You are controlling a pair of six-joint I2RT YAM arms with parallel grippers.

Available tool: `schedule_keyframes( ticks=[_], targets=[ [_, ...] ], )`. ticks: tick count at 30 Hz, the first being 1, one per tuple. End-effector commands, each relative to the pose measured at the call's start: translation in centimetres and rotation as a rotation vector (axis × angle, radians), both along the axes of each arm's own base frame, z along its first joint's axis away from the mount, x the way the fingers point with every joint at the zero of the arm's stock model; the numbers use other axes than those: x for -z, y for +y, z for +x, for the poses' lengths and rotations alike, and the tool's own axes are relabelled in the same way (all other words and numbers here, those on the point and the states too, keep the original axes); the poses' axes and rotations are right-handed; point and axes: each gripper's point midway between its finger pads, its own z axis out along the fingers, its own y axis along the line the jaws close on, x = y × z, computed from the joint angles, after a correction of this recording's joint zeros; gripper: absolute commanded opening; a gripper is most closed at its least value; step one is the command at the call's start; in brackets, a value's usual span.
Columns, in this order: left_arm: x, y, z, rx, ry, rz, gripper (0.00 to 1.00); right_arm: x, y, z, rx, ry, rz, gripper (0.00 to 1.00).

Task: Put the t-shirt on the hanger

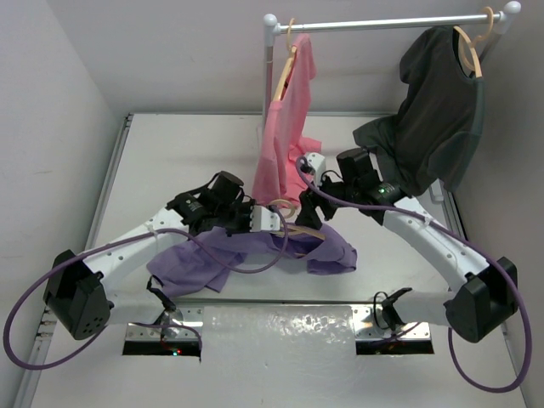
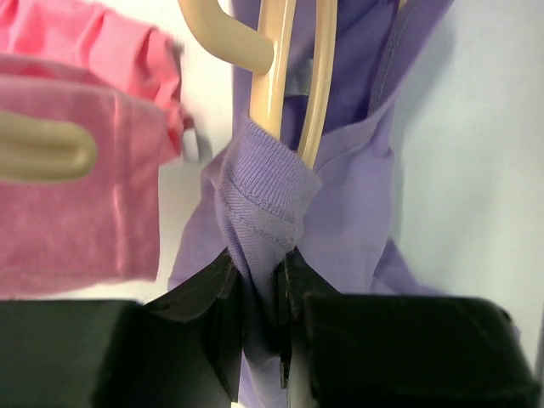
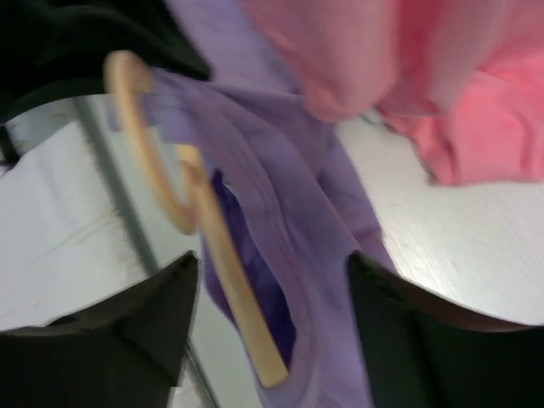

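Note:
The lavender t-shirt (image 1: 223, 259) lies crumpled on the table between the arms. The tan wooden hanger (image 1: 306, 229) lies at its collar end, with one arm inside the neck opening. My left gripper (image 1: 270, 219) is shut on the ribbed collar (image 2: 259, 200), right below the hanger's arms (image 2: 274, 76). My right gripper (image 1: 308, 197) is open just beyond the hanger. In the right wrist view its fingers (image 3: 161, 327) straddle the hanger's arm (image 3: 229, 289) and the t-shirt (image 3: 314, 255) without touching them. The hook (image 3: 140, 136) shows above.
A white clothes rack rail (image 1: 382, 24) stands at the back. A pink shirt (image 1: 285, 127) hangs from it down to the table beside both grippers. A dark grey shirt (image 1: 433, 119) hangs at the right, over my right arm. Walls close in on the left and at the back.

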Motion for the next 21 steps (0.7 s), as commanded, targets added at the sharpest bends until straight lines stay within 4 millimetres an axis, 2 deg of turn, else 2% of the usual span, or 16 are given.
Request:
schedule_keyframes(
  ticks=[1, 3, 5, 10, 13, 15, 16, 17, 20, 21],
  targets=[
    [-3.1, -2.5, -0.5, 0.055, 0.029, -0.133, 0.00, -0.8, 1.6, -3.6, -0.259, 0.019, 0.079, 0.64],
    [-3.1, -2.6, -0.6, 0.058, 0.031, -0.134, 0.00, 0.3, 1.5, -4.7, -0.274, 0.059, 0.053, 0.54],
    [-3.1, -2.5, -0.5, 0.050, 0.030, -0.129, 0.00, 1.8, 1.7, -4.9, -0.259, 0.060, 0.052, 0.55],
    [-3.4, -2.5, -0.2, 0.045, 0.022, -0.133, 0.00, 3.4, 3.0, -4.7, -0.226, 0.092, 0.085, 0.60],
    [-3.8, -2.7, -0.1, 0.042, 0.026, -0.145, 0.00, 4.7, 3.9, -3.7, -0.180, 0.076, 0.075, 0.60],
    [-4.4, -2.9, -0.1, 0.043, 0.040, -0.165, 0.00, 5.1, 4.1, -2.9, -0.103, 0.087, 0.093, 0.41],
    [-4.6, -3.1, -0.5, 0.057, 0.063, -0.182, 0.00, 5.2, 4.0, -2.7, -0.084, 0.086, 0.098, 0.29],
    [-5.0, -3.0, -0.4, 0.057, 0.067, -0.193, 0.00, 4.8, 3.9, -2.4, -0.050, 0.079, 0.106, 0.00],
    [-5.4, -2.7, -1.0, 0.049, 0.116, -0.216, 0.00, 5.0, 2.0, -2.8, 0.008, 0.078, 0.026, 0.00],
    [-5.4, -2.6, -1.0, 0.033, 0.121, -0.217, 0.06, 4.4, 1.5, -3.2, 0.011, 0.064, 0.024, 0.00]
  ],
)
